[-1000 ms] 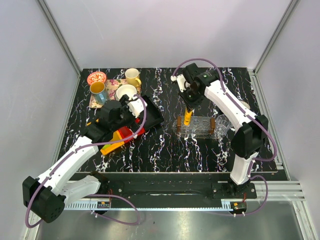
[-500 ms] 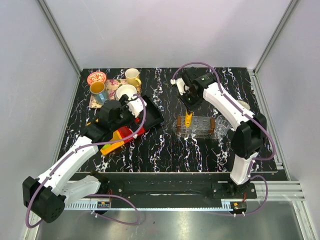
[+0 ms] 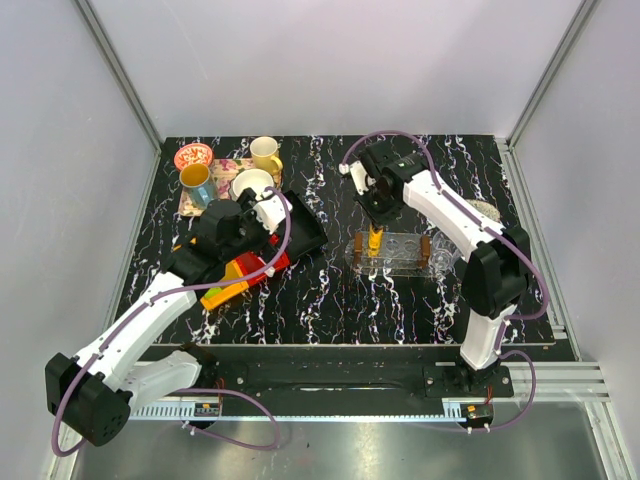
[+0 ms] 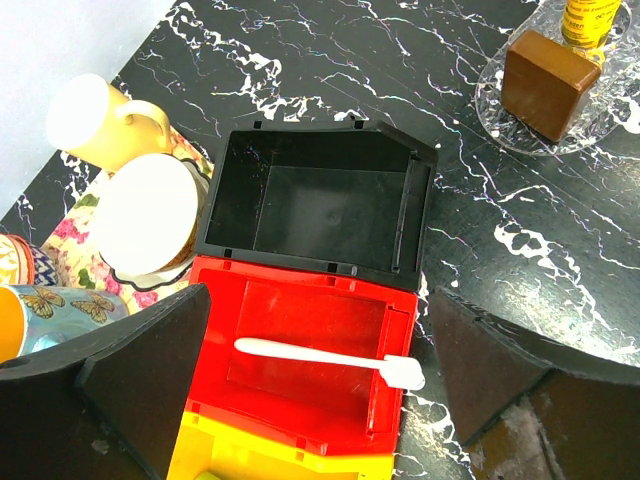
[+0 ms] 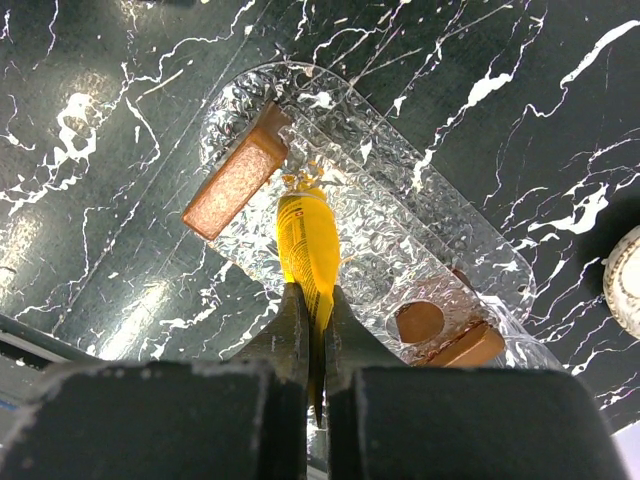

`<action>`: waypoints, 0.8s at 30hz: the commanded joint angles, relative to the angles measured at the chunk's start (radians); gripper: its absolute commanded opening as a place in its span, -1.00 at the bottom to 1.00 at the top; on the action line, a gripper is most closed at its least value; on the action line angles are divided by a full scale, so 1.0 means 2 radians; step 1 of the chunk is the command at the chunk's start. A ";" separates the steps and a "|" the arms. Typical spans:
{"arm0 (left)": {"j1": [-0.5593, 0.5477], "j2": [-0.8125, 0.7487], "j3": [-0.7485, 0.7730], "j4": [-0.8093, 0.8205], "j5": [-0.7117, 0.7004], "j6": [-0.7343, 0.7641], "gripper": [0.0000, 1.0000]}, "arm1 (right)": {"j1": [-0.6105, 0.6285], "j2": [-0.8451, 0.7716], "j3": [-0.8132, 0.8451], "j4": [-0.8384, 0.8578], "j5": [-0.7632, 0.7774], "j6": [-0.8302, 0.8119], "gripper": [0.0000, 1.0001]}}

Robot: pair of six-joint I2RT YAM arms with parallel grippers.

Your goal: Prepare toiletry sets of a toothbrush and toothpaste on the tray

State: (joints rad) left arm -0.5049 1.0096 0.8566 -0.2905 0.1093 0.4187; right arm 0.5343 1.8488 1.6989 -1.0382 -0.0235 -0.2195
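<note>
- Right tool (image 5: pixel 310 300): jaws pinched tight on the flat end of the orange-yellow toothpaste (image 5: pixel 308 240), which hangs straight below it.
- The clear tray (image 5: pixel 345 98) lies under that tool, and the tube's lower end is just beside the brown end block (image 5: pixel 237 183) of the rack.
- Left tool (image 4: pixel 320 375): jaws spread wide, holding nothing.
- The toothbrush (image 4: pixel 320 357) lies directly beneath its gap, in the red bin (image 4: pixel 290 278) with its head over the rim.

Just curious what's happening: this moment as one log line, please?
right gripper: shut on yellow toothpaste tube at rack | left gripper: open over toothbrush
</note>
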 commanded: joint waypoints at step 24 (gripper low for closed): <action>0.005 -0.005 -0.005 0.027 0.014 -0.006 0.92 | 0.017 -0.045 -0.040 0.041 0.030 0.000 -0.94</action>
State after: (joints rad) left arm -0.5011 1.0096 0.8566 -0.2905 0.1165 0.4179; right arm 0.5564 1.8172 1.6279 -0.9794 0.0170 -0.2199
